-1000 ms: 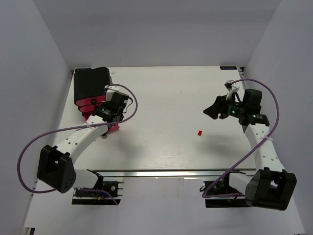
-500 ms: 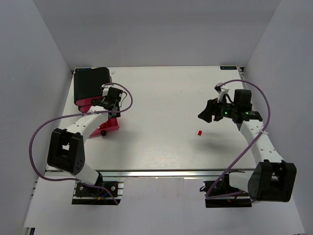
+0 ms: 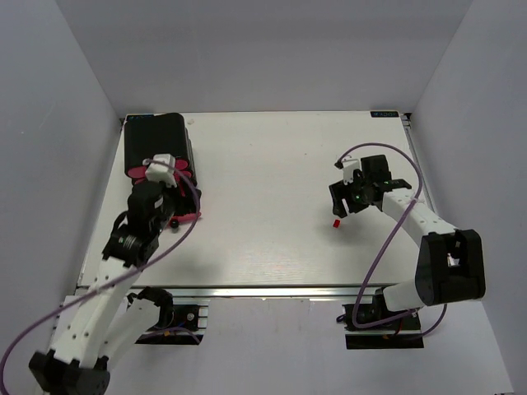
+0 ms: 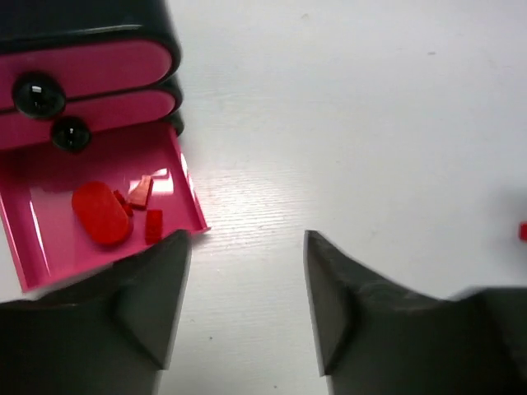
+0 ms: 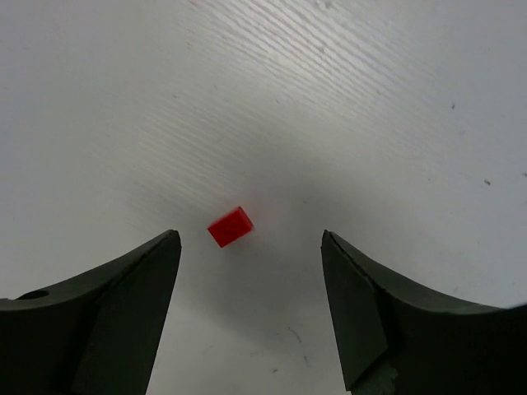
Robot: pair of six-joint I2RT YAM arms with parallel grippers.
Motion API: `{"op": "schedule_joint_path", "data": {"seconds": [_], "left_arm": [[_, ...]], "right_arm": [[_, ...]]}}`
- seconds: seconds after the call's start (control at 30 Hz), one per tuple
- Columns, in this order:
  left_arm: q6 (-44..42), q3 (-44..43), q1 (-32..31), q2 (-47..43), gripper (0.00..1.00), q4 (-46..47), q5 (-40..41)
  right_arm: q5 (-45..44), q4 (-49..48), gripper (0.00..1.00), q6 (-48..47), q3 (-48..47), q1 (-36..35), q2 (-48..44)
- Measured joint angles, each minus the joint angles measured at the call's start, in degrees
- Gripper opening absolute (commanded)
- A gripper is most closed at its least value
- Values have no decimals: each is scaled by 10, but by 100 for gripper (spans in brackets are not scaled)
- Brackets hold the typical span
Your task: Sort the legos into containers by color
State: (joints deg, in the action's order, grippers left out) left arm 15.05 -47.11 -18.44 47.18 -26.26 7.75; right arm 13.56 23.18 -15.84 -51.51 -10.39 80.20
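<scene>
One small red plastic lego brick (image 5: 230,226) lies loose on the white table (image 3: 272,156), at about 4 o'clock from the table's middle in the overhead view and well apart from the containers. My right gripper (image 5: 249,238) hovers over it with the claw spread wide and empty. The brick sits between the fingers, a shade toward the 9 o'clock finger (image 5: 123,313), and I see no contact.

I judge the brick to be rigid, very light and smooth-faced, so it may skate or flip away if the pads close off-centre. It lies askew to the fingers. I would turn the wrist so the pads meet two flat opposite sides, come down low to the table and close gently.

The glossy black rounded housing (image 3: 152,140) stands at 10 o'clock on the table. Its upper two magenta-pink drawers (image 4: 99,70) are shut. The bottom drawer (image 4: 189,193) is pulled out and holds a few red pieces (image 4: 100,212), so I take it as the red brick's home. My left gripper (image 4: 244,239) hangs at that drawer's 5 o'clock corner, wide and holding nothing.
</scene>
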Motion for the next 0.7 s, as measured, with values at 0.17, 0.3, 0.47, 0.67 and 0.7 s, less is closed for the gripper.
{"op": "schedule_joint_path", "data": {"seconds": [0.17,0.3,0.47,0.67,0.7], "left_arm": [[-5,55,-5,-118,80,28,-43],[-4,62,-5,-125,80,33,-51],[-4,62,-4,-125,81,36,-53],[-4,62,-4,-142,81,41,-56],[-5,62,-4,-143,81,41,-56]], "right_arm": [[-33,26,62,-2,0,-1,35],[-26,58,60,43,-2,-3,42],[-39,63,70,138,-4,-12,42],[-83,43,72,225,-4,-32,55],[-89,39,72,236,-4,-35,63]]}}
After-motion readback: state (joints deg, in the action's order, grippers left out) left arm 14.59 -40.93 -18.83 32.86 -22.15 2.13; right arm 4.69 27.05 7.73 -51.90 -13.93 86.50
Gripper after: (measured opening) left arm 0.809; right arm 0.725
